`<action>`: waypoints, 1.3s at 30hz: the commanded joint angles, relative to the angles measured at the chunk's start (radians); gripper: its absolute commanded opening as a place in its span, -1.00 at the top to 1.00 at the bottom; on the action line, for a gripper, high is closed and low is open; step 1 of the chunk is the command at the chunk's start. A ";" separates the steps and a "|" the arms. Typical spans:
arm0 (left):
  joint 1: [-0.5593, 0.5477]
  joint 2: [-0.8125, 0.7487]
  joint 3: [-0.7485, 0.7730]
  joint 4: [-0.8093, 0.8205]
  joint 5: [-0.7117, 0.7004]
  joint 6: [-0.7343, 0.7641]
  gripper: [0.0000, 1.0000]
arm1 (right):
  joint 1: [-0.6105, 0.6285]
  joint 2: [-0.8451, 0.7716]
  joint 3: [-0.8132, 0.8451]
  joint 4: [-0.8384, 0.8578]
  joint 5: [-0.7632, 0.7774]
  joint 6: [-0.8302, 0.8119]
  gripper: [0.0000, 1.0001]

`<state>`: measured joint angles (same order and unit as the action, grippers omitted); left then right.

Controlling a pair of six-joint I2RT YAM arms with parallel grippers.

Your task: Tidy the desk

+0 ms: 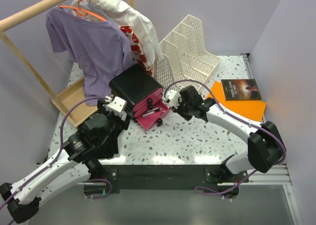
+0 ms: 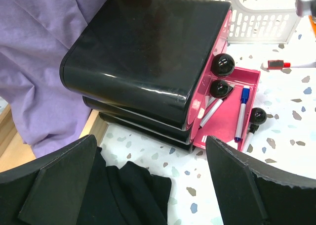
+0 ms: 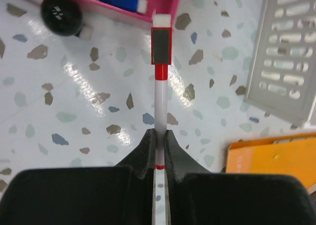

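Note:
The desk (image 1: 197,136) is a white speckled tabletop. A black drawer unit (image 1: 134,86) with pink drawers stands at its middle, its bottom drawer (image 1: 154,117) pulled out. In the left wrist view the open drawer (image 2: 232,104) holds a blue marker (image 2: 241,113) and a white pen. My right gripper (image 3: 158,136) is shut on a white marker with a red cap (image 3: 160,62), held just above the desk with its cap at the drawer's outer corner. It also shows in the left wrist view (image 2: 279,64). My left gripper (image 2: 153,185) is wide open and empty, just in front of the unit's left side.
A white file rack (image 1: 190,57) stands behind the right gripper. An orange folder (image 1: 247,106) with a dark book (image 1: 239,89) lies at the right. A wooden clothes rack with a purple shirt (image 1: 94,42) and a white shirt stands at the back left, its wooden base (image 1: 71,101) beside the unit.

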<state>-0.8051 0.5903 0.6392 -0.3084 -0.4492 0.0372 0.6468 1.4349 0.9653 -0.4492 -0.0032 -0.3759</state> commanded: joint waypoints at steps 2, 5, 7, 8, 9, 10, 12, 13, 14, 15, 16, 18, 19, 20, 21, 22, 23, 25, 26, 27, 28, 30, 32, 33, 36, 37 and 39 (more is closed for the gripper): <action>0.007 -0.012 -0.009 0.035 0.003 -0.016 -0.96 | 0.001 0.022 0.176 -0.169 -0.210 -0.305 1.00; 0.007 -0.021 -0.009 0.035 -0.002 -0.017 -0.96 | 0.002 0.051 0.228 -0.195 -0.254 -0.368 1.00; 0.007 -0.026 -0.010 0.038 -0.003 -0.017 -0.96 | 0.008 0.085 0.265 -0.224 -0.297 -0.458 1.00; 0.009 -0.026 -0.010 0.037 -0.005 -0.017 -0.96 | 0.013 0.100 0.274 -0.256 -0.308 -0.493 1.00; 0.009 -0.027 -0.010 0.037 -0.006 -0.014 -0.96 | 0.017 0.111 0.283 -0.264 -0.316 -0.564 1.00; 0.007 -0.026 -0.010 0.038 -0.006 -0.016 -0.96 | 0.034 0.131 0.288 -0.266 -0.310 -0.592 1.00; 0.009 -0.027 -0.010 0.037 -0.009 -0.016 -0.96 | 0.056 0.142 0.291 -0.257 -0.294 -0.667 1.00; 0.009 -0.027 -0.010 0.038 -0.009 -0.016 -0.96 | 0.080 0.147 0.286 -0.246 -0.270 -0.682 1.00; 0.010 -0.029 -0.010 0.038 -0.011 -0.016 -0.96 | 0.091 0.154 0.285 -0.229 -0.262 -0.701 1.00; 0.011 -0.030 -0.009 0.037 -0.013 -0.017 -0.96 | 0.103 0.159 0.285 -0.218 -0.253 -0.725 1.00; 0.011 -0.030 -0.010 0.037 -0.013 -0.017 -0.96 | 0.126 0.163 0.288 -0.204 -0.235 -0.732 1.00; 0.011 -0.030 -0.010 0.038 -0.014 -0.014 -0.96 | 0.149 0.180 0.293 -0.171 -0.215 -0.741 1.00; 0.009 -0.030 -0.010 0.038 -0.014 -0.014 -0.96 | 0.172 0.188 0.299 -0.158 -0.205 -0.741 1.00; 0.010 -0.030 -0.010 0.040 -0.014 -0.016 -0.96 | 0.183 0.197 0.302 -0.135 -0.177 -0.738 1.00; 0.011 -0.030 -0.010 0.040 -0.014 -0.016 -0.96 | 0.195 0.217 0.303 -0.123 -0.161 -0.736 1.00; 0.012 -0.030 -0.010 0.038 -0.014 -0.016 -0.96 | 0.215 0.228 0.311 -0.112 -0.147 -0.735 1.00; 0.012 -0.030 -0.010 0.038 -0.014 -0.016 -0.96 | 0.224 0.240 0.314 -0.089 -0.115 -0.729 1.00; 0.012 -0.030 -0.010 0.040 -0.014 -0.016 -0.96 | 0.247 0.275 0.329 -0.068 -0.087 -0.718 1.00; 0.012 -0.032 -0.010 0.040 -0.014 -0.016 -0.96 | 0.252 0.286 0.337 -0.054 -0.075 -0.704 1.00; 0.012 -0.032 -0.010 0.038 -0.014 -0.016 -0.96 | 0.257 0.311 0.345 -0.043 -0.048 -0.698 1.00; 0.012 -0.033 -0.010 0.040 -0.016 -0.016 -0.96 | 0.264 0.320 0.363 -0.042 -0.040 -0.695 1.00; 0.012 -0.037 -0.012 0.040 -0.019 -0.016 -0.96 | 0.267 0.338 0.375 -0.025 -0.008 -0.681 0.99; 0.012 -0.038 -0.012 0.038 -0.023 -0.016 -0.96 | 0.271 0.357 0.386 -0.006 0.000 -0.673 0.93; 0.014 -0.041 -0.012 0.038 -0.025 -0.017 -0.96 | 0.271 0.360 0.386 0.004 0.018 -0.669 0.85; 0.014 -0.044 -0.012 0.038 -0.028 -0.017 -0.96 | 0.269 0.366 0.382 0.035 0.032 -0.650 0.52; 0.014 -0.044 -0.013 0.040 -0.028 -0.016 -0.96 | 0.271 0.363 0.378 0.044 0.032 -0.638 0.42; 0.012 -0.043 -0.013 0.040 -0.028 -0.017 -0.96 | 0.269 0.357 0.368 0.052 0.034 -0.626 0.22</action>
<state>-0.7986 0.5533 0.6392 -0.3084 -0.4580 0.0368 0.9157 1.8061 1.3071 -0.4614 -0.0086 -1.0355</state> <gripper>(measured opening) 0.976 0.329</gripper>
